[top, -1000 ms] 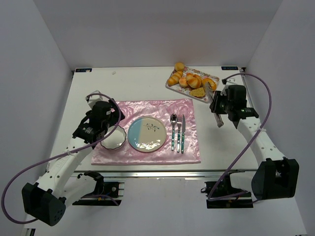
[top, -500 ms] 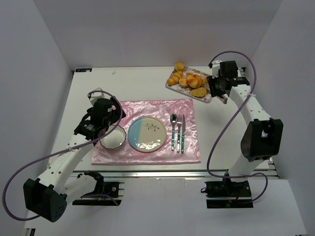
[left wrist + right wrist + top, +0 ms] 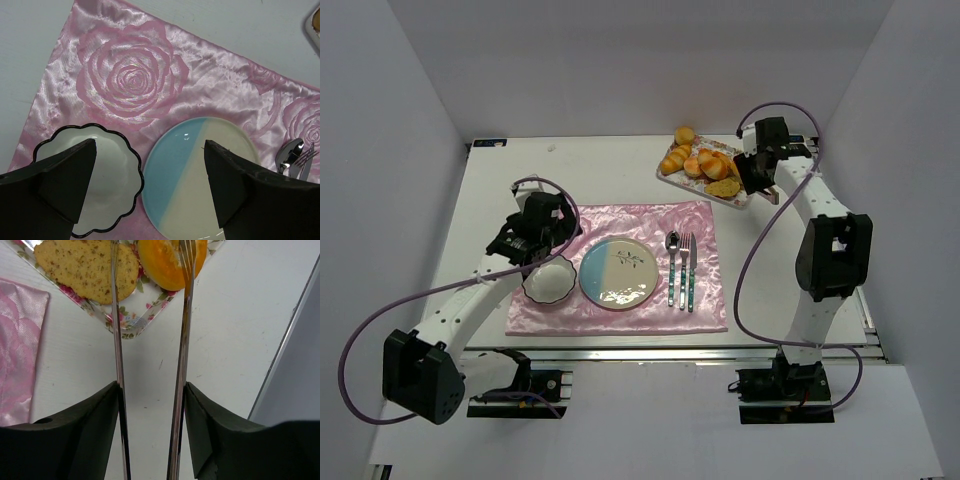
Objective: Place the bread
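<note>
Right gripper: fingers clamped on the outside of a pair of metal tongs, 1 blade against each finger, blades apart. The left blade runs over a flat seeded slice; the right blade, which ends in fork-like tines, runs over an orange bun. Cannot tell whether either tip touches the bread. Both pieces lie at the near corner of the floral tray. In the top view the bread is all at the tray near the table's far right, several golden rolls packed beside the slice, with 1 roll at the tray's far corner; cannot tell whether that one is on the tray or just off it. The right gripper sits at the tray's right edge. Left gripper: jaws spread wide with nothing between them, hanging above the pink rose mat over the gap between the scalloped white bowl and the blue-and-cream plate. Bowl and plate are just beside each other on the mat. Spoon and fork lie side by side to the right of the plate, also on the mat.
</note>
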`<move>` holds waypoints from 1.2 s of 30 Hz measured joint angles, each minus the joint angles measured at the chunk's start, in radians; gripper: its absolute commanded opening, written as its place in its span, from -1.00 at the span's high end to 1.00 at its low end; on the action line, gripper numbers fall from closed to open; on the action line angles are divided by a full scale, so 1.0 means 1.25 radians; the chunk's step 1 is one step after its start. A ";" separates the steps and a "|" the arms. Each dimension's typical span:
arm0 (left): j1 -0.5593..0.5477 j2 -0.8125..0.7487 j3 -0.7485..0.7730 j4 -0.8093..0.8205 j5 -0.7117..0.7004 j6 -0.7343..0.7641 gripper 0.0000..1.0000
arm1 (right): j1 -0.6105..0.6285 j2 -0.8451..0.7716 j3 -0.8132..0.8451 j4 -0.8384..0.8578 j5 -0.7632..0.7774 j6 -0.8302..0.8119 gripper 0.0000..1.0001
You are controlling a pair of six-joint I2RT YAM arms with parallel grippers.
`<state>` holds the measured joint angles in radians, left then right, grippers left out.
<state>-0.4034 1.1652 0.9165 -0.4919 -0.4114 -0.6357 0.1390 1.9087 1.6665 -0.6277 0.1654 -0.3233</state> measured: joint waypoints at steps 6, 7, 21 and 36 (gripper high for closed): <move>0.000 0.025 0.002 0.002 0.000 0.003 -0.96 | 0.000 0.030 0.020 0.003 0.025 0.000 -0.10; 0.000 0.027 0.002 0.003 -0.001 0.003 -0.96 | 0.000 0.032 0.020 0.005 0.031 0.000 -0.04; 0.000 0.022 0.011 0.000 -0.005 0.003 -0.96 | 0.000 0.026 0.027 0.019 0.038 0.008 0.64; 0.000 -0.168 -0.001 -0.078 -0.032 -0.074 -0.96 | 0.490 -0.442 -0.314 0.151 0.049 0.150 0.60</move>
<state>-0.4034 0.9546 0.9150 -0.5892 -0.4511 -0.7288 0.7517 1.3563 1.2743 -0.4385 0.2260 -0.1364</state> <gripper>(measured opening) 0.978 0.349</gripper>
